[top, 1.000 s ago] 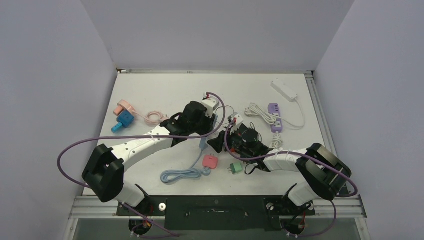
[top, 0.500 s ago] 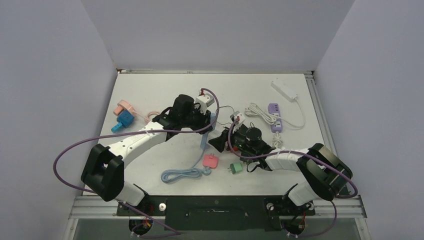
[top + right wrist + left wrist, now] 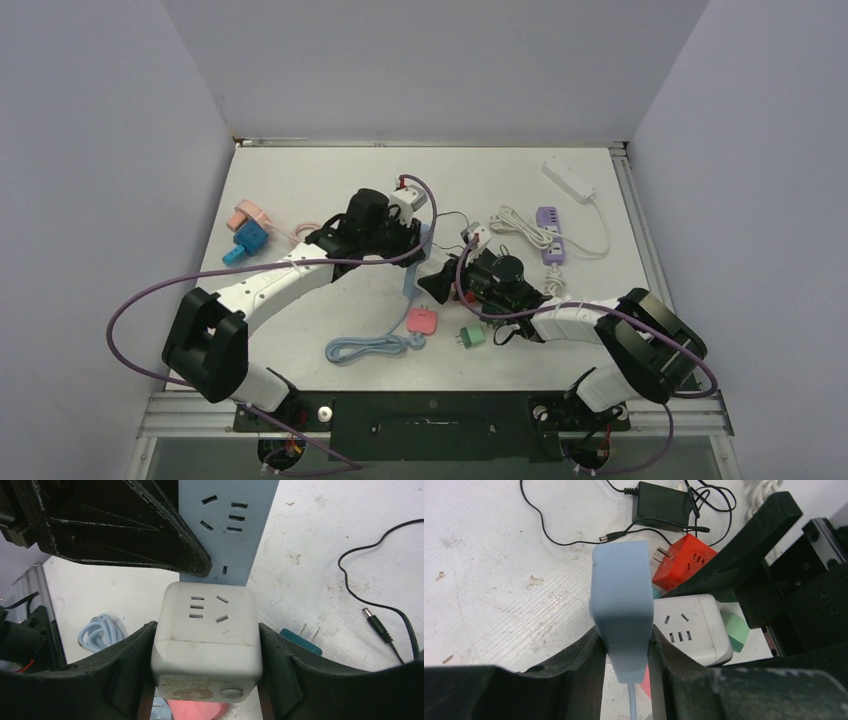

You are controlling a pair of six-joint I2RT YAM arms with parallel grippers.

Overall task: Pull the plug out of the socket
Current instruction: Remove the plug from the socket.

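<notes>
My left gripper [image 3: 624,650] is shut on a light blue power strip [image 3: 621,610], holding the end away from its cable. In the top view the left gripper [image 3: 412,243] is at the table's middle with the strip [image 3: 410,278] below it. My right gripper [image 3: 207,652] is shut on a white cube plug [image 3: 207,630]. The cube sits tight against the side of the blue strip [image 3: 230,525]. No prongs show between them. In the left wrist view the cube [image 3: 689,630] touches the strip's right side. In the top view the right gripper [image 3: 440,290] hides the cube.
A red cube adapter [image 3: 684,567], a black adapter [image 3: 661,502] with thin wire and a teal plug [image 3: 300,640] lie close by. A pink plug [image 3: 421,321], a green plug [image 3: 472,336] and the coiled blue cable [image 3: 365,347] lie in front. A purple strip [image 3: 551,234] and a white strip [image 3: 568,180] lie at the back right.
The left arm has turned a little with the blue strip in the first half second. Since then both arms have barely moved.
</notes>
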